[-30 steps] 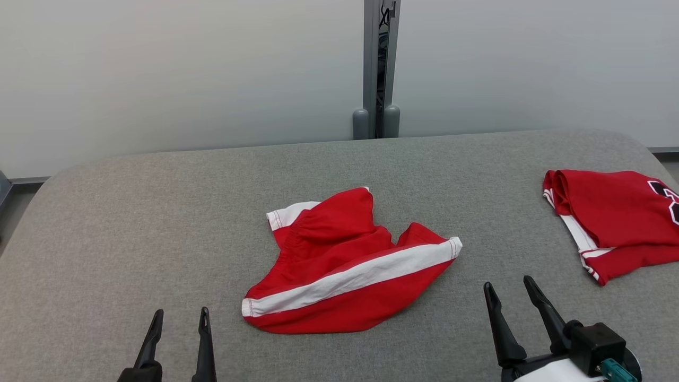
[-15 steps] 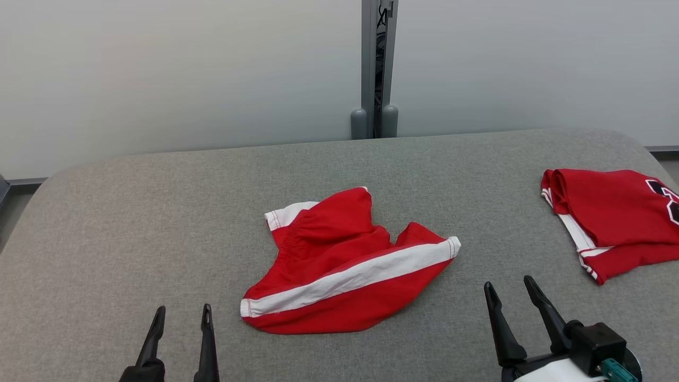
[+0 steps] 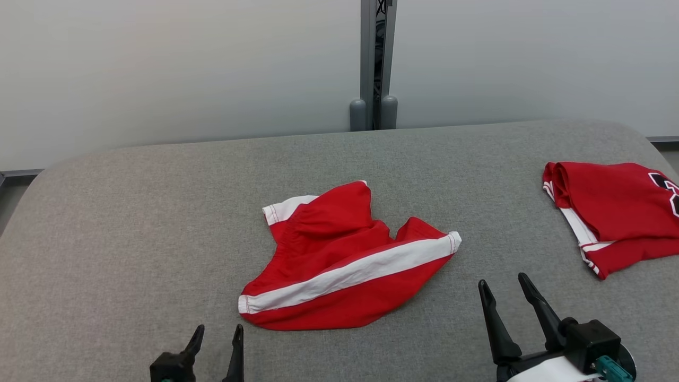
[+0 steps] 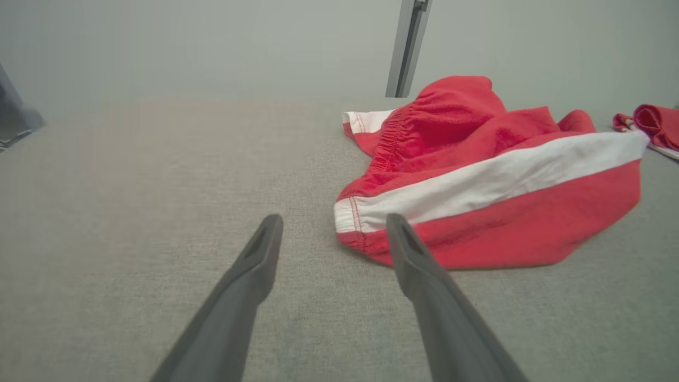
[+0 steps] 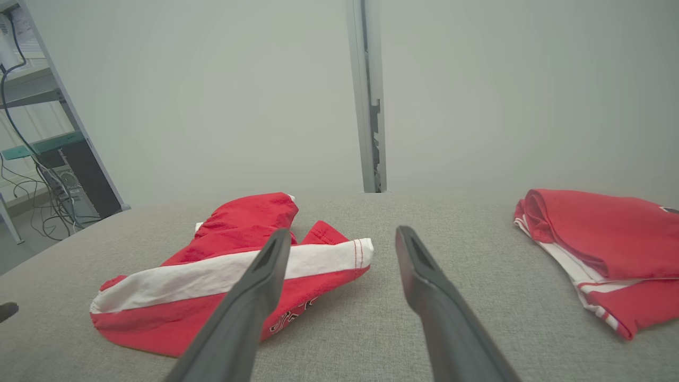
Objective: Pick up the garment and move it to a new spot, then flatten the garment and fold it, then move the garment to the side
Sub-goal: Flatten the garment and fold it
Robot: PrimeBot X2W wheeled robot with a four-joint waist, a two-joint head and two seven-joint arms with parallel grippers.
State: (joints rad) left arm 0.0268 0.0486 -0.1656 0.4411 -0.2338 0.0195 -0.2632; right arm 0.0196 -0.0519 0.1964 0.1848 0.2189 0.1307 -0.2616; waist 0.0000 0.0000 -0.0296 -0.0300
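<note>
The grey worktop (image 3: 106, 223) carries the crumpled red shorts (image 3: 339, 265) at its middle, unmoved over the last second. A folded red jersey (image 3: 615, 212) lies well apart at the right. The left claw (image 3: 219, 329), spread wide and empty, has slid in toward the shorts' near hem corner. The right claw (image 3: 502, 280), equally wide and empty, has kept its place. The first pickup looks to be just starting.

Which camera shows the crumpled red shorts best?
The head view: the red shorts lie whole and unblocked, from above. The left wrist view is low and close, the left end effector overlapping the hem. In the right wrist view the right end effector hides part.
</note>
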